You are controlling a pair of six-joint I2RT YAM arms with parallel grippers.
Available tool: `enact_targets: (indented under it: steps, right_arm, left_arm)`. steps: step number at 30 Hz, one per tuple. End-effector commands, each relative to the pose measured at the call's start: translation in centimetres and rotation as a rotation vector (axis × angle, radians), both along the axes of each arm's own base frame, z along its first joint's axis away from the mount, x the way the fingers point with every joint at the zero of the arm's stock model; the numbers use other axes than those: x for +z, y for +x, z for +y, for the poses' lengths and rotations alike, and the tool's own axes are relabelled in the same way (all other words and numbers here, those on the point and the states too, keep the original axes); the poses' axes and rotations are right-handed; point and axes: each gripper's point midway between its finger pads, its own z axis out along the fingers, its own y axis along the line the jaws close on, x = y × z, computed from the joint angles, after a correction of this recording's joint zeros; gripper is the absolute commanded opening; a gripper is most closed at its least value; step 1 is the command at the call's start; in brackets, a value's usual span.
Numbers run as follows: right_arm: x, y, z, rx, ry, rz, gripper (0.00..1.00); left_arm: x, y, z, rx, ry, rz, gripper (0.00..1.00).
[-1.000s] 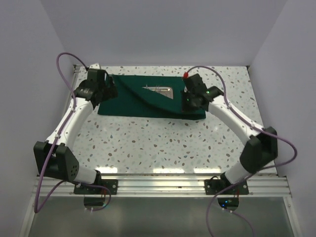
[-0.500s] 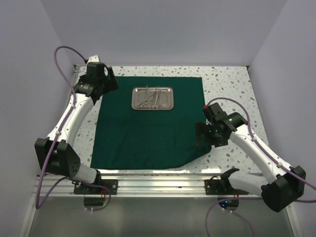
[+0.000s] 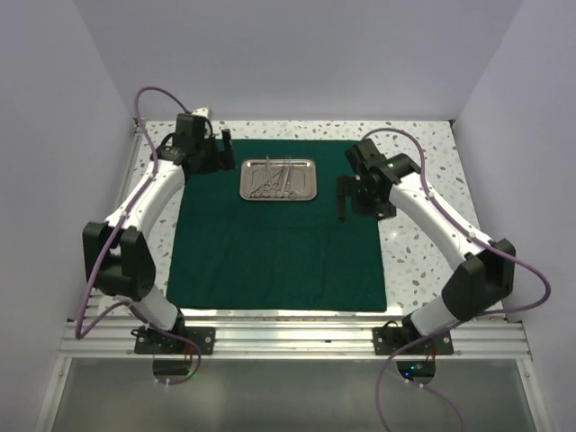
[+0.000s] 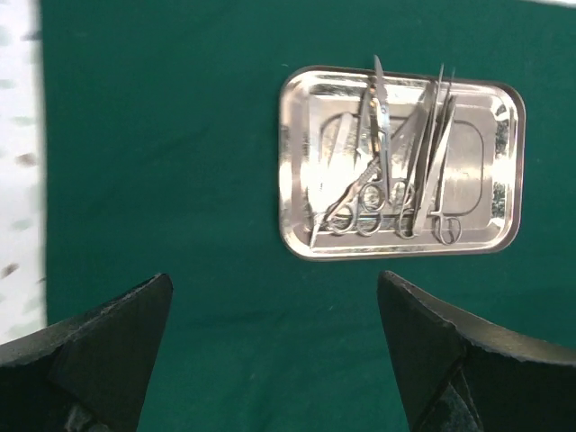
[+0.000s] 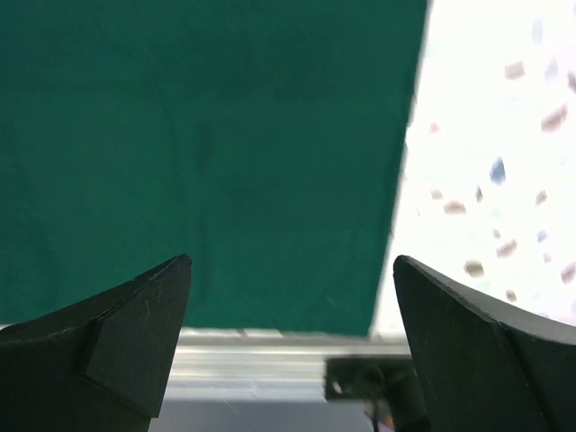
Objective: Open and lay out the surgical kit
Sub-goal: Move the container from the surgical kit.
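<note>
The surgical kit lies unwrapped: its dark green drape (image 3: 270, 261) is spread flat on the table. A shiny steel tray (image 3: 246, 180) sits on the drape's far half and holds several slim silver instruments (image 3: 274, 178). My left gripper (image 3: 225, 148) hovers open just left of the tray, over the drape's far left corner. In the left wrist view the tray (image 4: 297, 162) and ring-handled instruments (image 4: 396, 180) lie ahead of my open left gripper (image 4: 274, 277). My right gripper (image 3: 342, 200) hangs open above the drape, right of the tray. The right wrist view shows my empty right gripper (image 5: 292, 259) over the drape (image 5: 207, 135).
The speckled white table (image 3: 423, 261) shows to the left and right of the drape and behind it. An aluminium rail (image 3: 297, 333) runs along the near edge, with both arm bases on it. Purple-grey walls close in the left, right and back.
The right gripper pulled the folded drape open toward the near edge, let go, and swung back up beside the tray. The left gripper moved right toward the tray.
</note>
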Motion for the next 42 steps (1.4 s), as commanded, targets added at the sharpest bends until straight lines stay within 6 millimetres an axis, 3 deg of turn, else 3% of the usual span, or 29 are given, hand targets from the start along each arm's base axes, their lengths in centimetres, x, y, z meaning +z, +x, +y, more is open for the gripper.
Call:
enact_targets:
  steps: [1, 2, 3, 4, 5, 6, 7, 8, 9, 15, 19, 20, 21, 23, 25, 26, 27, 28, 29, 30, 31, 32, 38, 42]
  right_arm:
    - [1.4, 5.7, 3.2, 0.005, 0.065, -0.105, 0.98]
    - [1.3, 6.4, 3.5, 0.012, 0.058, -0.098, 0.98]
    - [2.5, 7.8, 4.2, 0.012, 0.072, -0.126, 0.97]
    - [1.2, 8.1, 4.5, 0.022, 0.053, -0.079, 0.97]
    - [1.3, 8.3, 4.6, 0.03, 0.049, -0.072, 0.96]
    - [1.7, 8.9, 4.9, 0.032, 0.053, -0.08, 0.96]
    - [1.4, 8.9, 4.9, 0.037, 0.044, -0.068, 0.95]
    - [1.1, 8.9, 4.7, 0.043, 0.031, -0.056, 0.95]
    - [0.7, 8.7, 4.6, 0.044, 0.022, -0.051, 0.95]
    - [-0.6, 7.3, 3.3, 0.06, -0.013, -0.033, 0.95]
    - [-0.7, 7.9, 3.9, 0.043, 0.024, -0.071, 0.94]
    - [-0.8, 8.4, 4.5, 0.043, 0.052, -0.081, 0.94]
    - [-0.8, 9.2, 5.2, 0.044, 0.075, -0.101, 0.93]
    - [0.3, 11.9, 6.8, 0.04, 0.136, -0.18, 0.92]
    - [-1.3, 14.1, 7.6, 0.026, 0.14, -0.172, 0.89]
    - [-0.2, 15.9, 8.0, 0.013, 0.16, -0.207, 0.86]
    - [-0.6, 16.7, 8.4, 0.011, 0.175, -0.197, 0.82]
    - [-3.3, 17.5, 8.5, -0.004, 0.155, -0.141, 0.77]
    - [-2.2, 19.2, 8.7, -0.014, 0.172, -0.173, 0.74]
    - [-3.2, 19.9, 8.8, -0.017, 0.165, -0.16, 0.73]
    - [-5.4, 20.5, 8.7, -0.02, 0.137, -0.122, 0.7]
    - [-5.1, 21.8, 8.8, -0.029, 0.143, -0.143, 0.69]
    - [-9.8, 24.6, 8.7, -0.064, 0.117, -0.107, 0.61]
    - [-11.5, 25.1, 8.7, -0.065, 0.103, -0.089, 0.56]
  left_arm:
    - [-0.5, 3.2, -6.3, -0.219, -0.07, -0.023, 1.0]
    - [0.9, 4.6, -6.7, -0.197, -0.03, -0.045, 0.99]
    - [-1.7, 5.3, -8.3, -0.215, 0.004, 0.011, 0.97]
    - [-2.3, 5.9, -9.1, -0.216, 0.023, 0.028, 0.95]
    - [-0.9, 7.3, -9.5, -0.198, 0.045, 0.006, 0.93]
    - [-3.8, 8.0, -10.6, -0.207, 0.067, 0.061, 0.89]
    - [-4.3, 8.5, -11.2, -0.202, 0.076, 0.072, 0.87]
    - [-3.5, 9.6, -11.5, -0.183, 0.076, 0.056, 0.86]
    - [-5.7, 10.2, -12.1, -0.184, 0.084, 0.091, 0.81]
    - [-9.2, 12.3, -13.3, -0.15, 0.096, 0.104, 0.7]
    - [-9.4, 11.9, -11.0, -0.051, 0.192, 0.098, 0.66]
    - [-7.6, 11.8, -9.9, -0.013, 0.217, 0.055, 0.65]
    - [-7.4, 11.6, -9.3, 0.003, 0.231, 0.043, 0.63]
    - [-7.6, 11.0, -8.3, 0.007, 0.249, 0.031, 0.54]
    - [-7.2, 10.5, -7.1, 0.019, 0.248, 0.04, 0.48]
    - [-7.3, 10.4, -6.7, 0.02, 0.246, 0.051, 0.46]
    - [-7.5, 10.3, -6.2, 0.028, 0.25, 0.062, 0.45]
    - [-8.0, 10.0, -6.0, 0.022, 0.259, 0.073, 0.45]
    - [-7.9, 9.9, -5.8, 0.023, 0.263, 0.075, 0.45]
    - [-7.9, 9.8, -5.7, 0.019, 0.27, 0.078, 0.45]
    - [-8.0, 9.6, -5.6, 0.011, 0.278, 0.081, 0.45]
    - [-7.9, 9.5, -5.4, 0.014, 0.285, 0.082, 0.45]
    - [-9.8, 9.2, -4.3, 0.013, 0.291, 0.14, 0.45]
    - [-10.8, 9.2, -3.2, 0.024, 0.294, 0.164, 0.44]
